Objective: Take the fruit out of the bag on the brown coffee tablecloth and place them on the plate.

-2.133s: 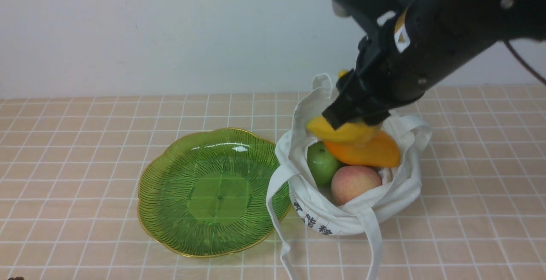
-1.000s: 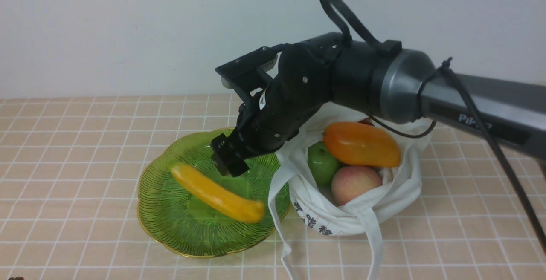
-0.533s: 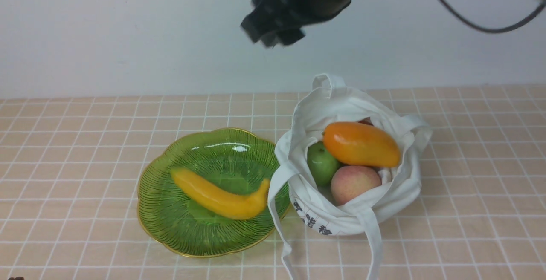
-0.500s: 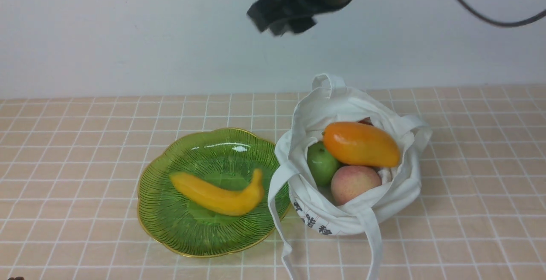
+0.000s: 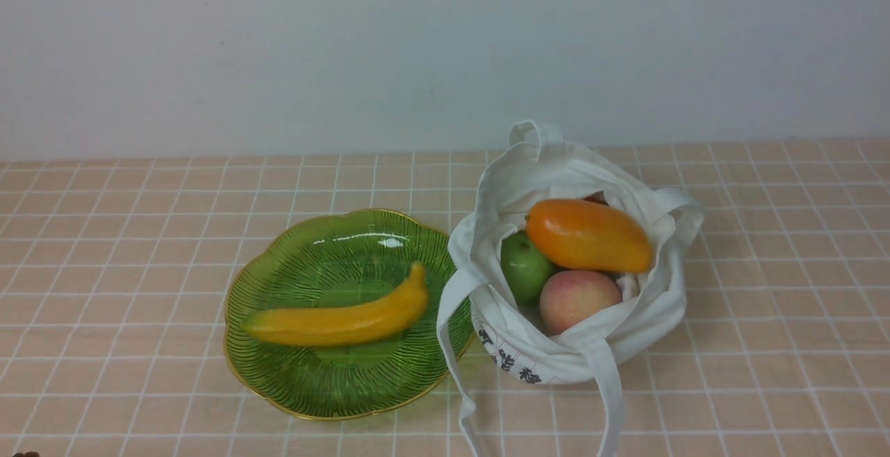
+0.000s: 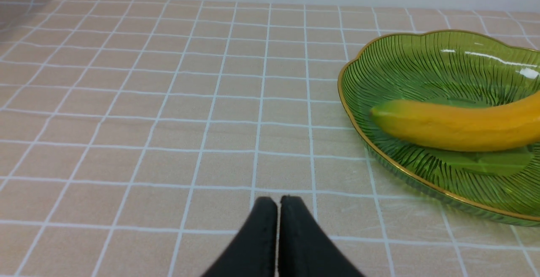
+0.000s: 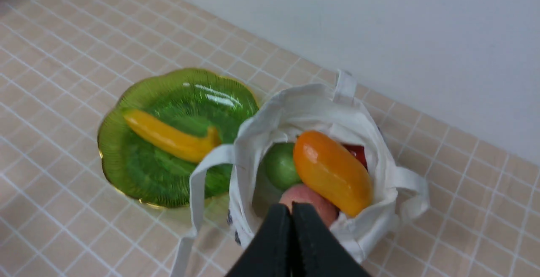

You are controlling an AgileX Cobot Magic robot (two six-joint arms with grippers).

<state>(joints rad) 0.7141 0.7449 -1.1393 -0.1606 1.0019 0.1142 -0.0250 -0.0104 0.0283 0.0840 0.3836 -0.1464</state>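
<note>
A yellow banana [image 5: 341, 319] lies across the green plate [image 5: 327, 387] on the checked tablecloth [image 5: 139, 234]. To its right the white bag [image 5: 556, 353] stands open with an orange mango [image 5: 587, 236], a green fruit [image 5: 525, 268] and a peach [image 5: 578, 298] inside. In the right wrist view my right gripper [image 7: 291, 209] is shut and empty, high above the bag [image 7: 303, 108], with a bit of red fruit [image 7: 357, 152] showing behind the mango [image 7: 331, 171]. My left gripper [image 6: 278, 201] is shut and empty, low over the cloth beside the plate [image 6: 358, 116]. Neither arm shows in the front view.
A pale wall [image 5: 417, 46] closes the far side of the table. The bag's long strap handles [image 5: 608, 401] trail toward the front edge, one of them lying over the plate's right rim.
My right gripper let the banana go onto the plate, shut, and rose out of the front view. The banana has swung round on the plate and now lies nearly level.
</note>
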